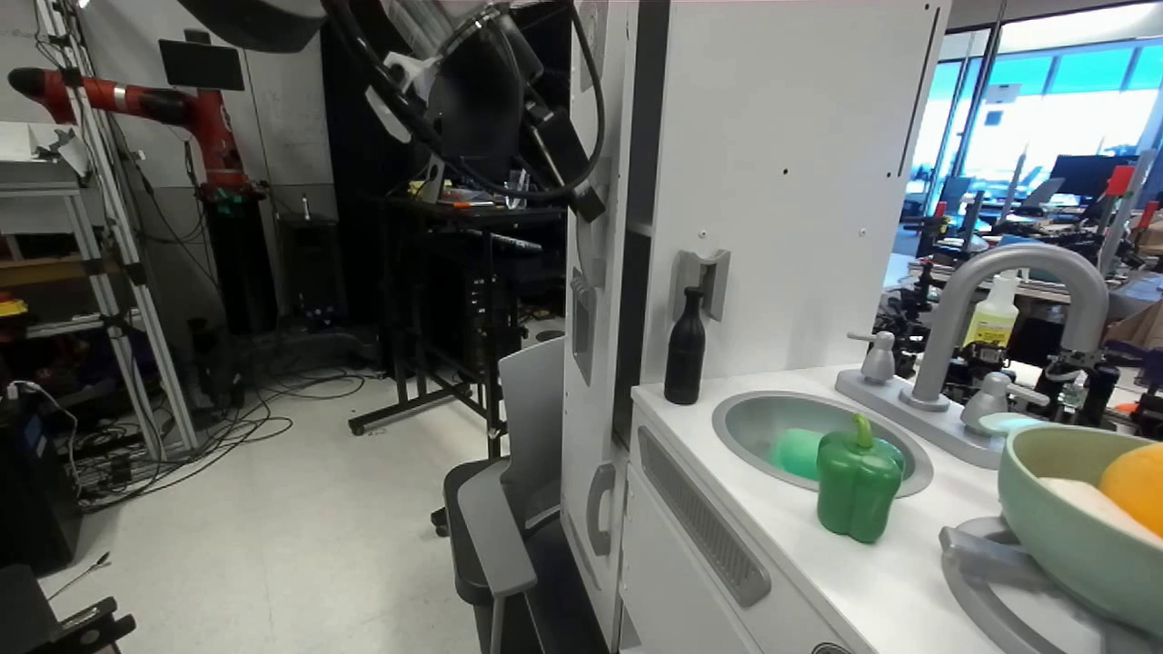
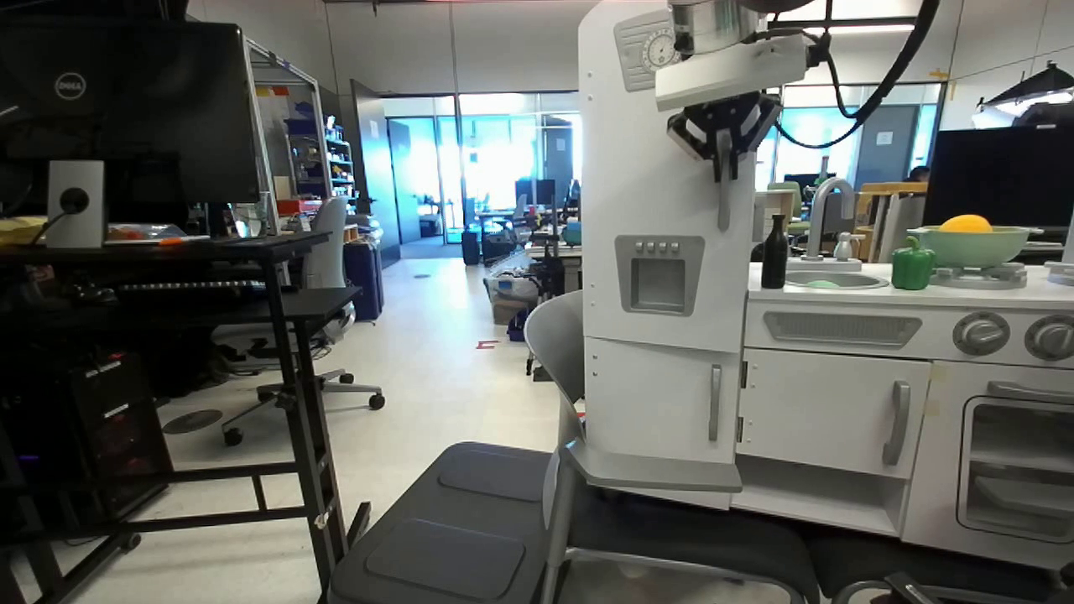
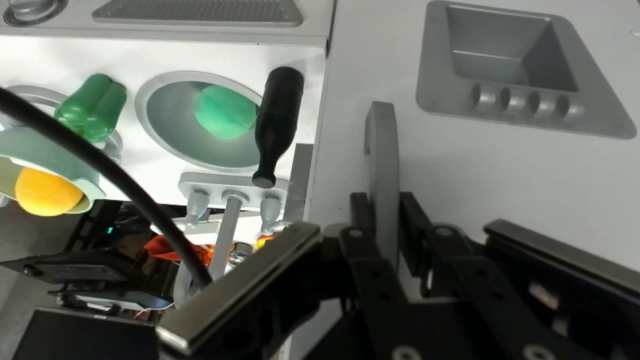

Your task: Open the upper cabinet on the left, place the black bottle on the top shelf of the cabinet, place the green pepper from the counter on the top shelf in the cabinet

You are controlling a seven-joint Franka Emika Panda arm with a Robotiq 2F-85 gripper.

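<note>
In an exterior view, a grey chair (image 2: 557, 344) is seen below the claw (image 2: 727, 175), a Dell monitor (image 2: 151, 109) well L of it. Lwr R there, a round orange item (image 2: 965, 223) is held in a pale-grn bowl (image 2: 977, 248).

This is a robotics lab: cables (image 1: 218, 445) snake over the floor (image 1: 300, 527), a red robot arm (image 1: 216, 145) and a Dell monitor (image 2: 126, 126) stand apart from the tool (image 2: 727, 169), and glass-walled rooms (image 2: 495, 168) lie behind it.
</note>
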